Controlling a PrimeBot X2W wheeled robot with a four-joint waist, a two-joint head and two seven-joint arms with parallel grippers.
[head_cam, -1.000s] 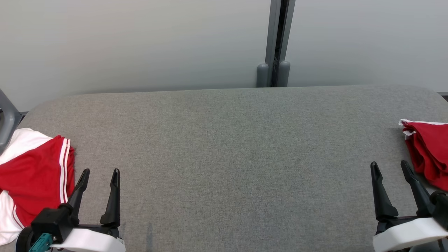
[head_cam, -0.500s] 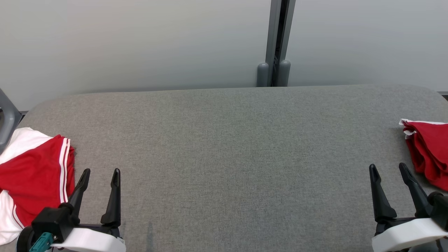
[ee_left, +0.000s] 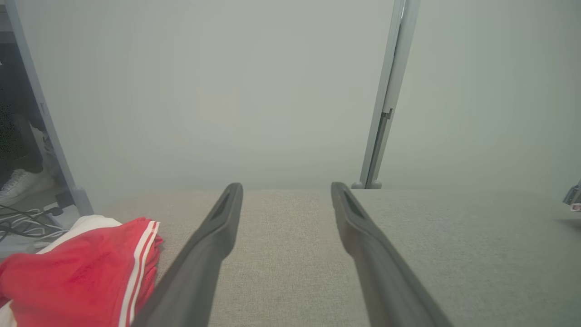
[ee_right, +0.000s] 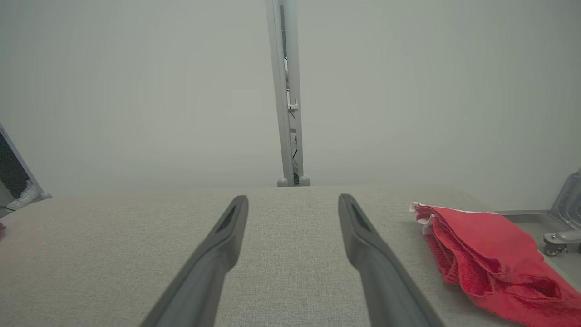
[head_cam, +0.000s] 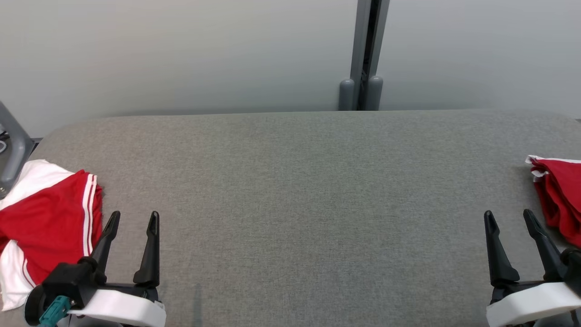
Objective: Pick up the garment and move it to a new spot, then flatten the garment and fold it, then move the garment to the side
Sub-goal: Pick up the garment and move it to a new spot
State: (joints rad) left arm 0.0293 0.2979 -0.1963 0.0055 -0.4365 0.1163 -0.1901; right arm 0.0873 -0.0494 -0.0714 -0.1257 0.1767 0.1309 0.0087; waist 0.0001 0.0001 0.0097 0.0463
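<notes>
Striped garment (head_cam: 45,213), red with white panels, lies bunched at the table's left edge, just beside my left gripper (head_cam: 135,214). The finger does not touch it. Plain red garment (head_cam: 560,200), white at its hem, sits crumpled at the right edge near my right gripper (head_cam: 508,213), apart from it. Both grippers hover at the near edge, jaws spread wide, holding nothing. Grey fabric table (head_cam: 295,181) stretches between them. Pale wall behind, with a grey post (head_cam: 365,54) at the seam.
</notes>
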